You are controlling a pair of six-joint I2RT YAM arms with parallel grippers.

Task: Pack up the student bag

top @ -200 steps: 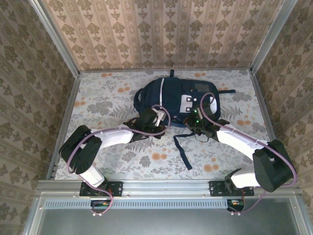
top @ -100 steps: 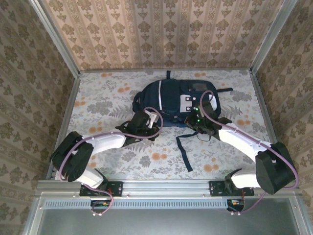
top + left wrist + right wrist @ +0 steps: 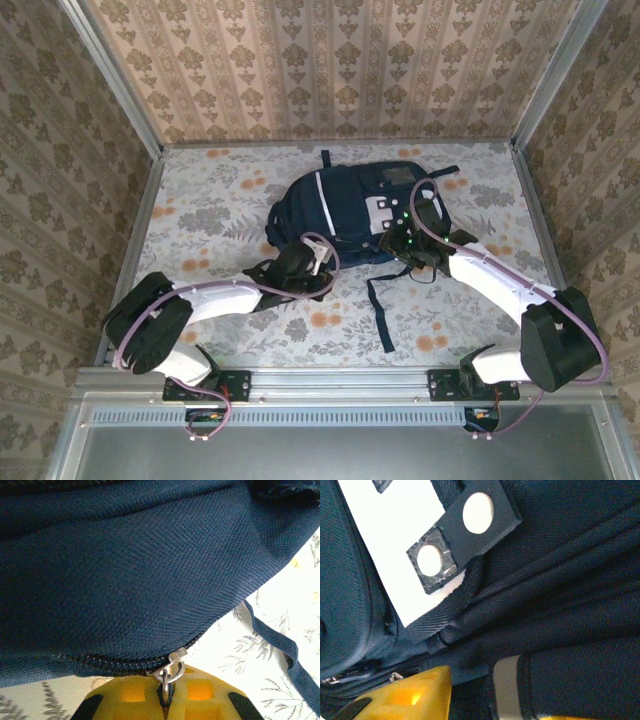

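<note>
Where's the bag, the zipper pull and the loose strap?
bag [image 3: 345, 200], top view, on its navy front panel.
zipper pull [image 3: 172, 666], left wrist view, on its metal ring.
strap [image 3: 381, 312], top view, midway along its loose length.

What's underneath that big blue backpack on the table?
The flowered table cover runs under the student bag, and a dark strap trails out at the near side. Anything directly beneath is hidden by the bag itself.

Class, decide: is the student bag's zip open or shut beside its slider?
Shut left of the slider: zip teeth on the student bag mesh. Right of it, cannot tell.
</note>
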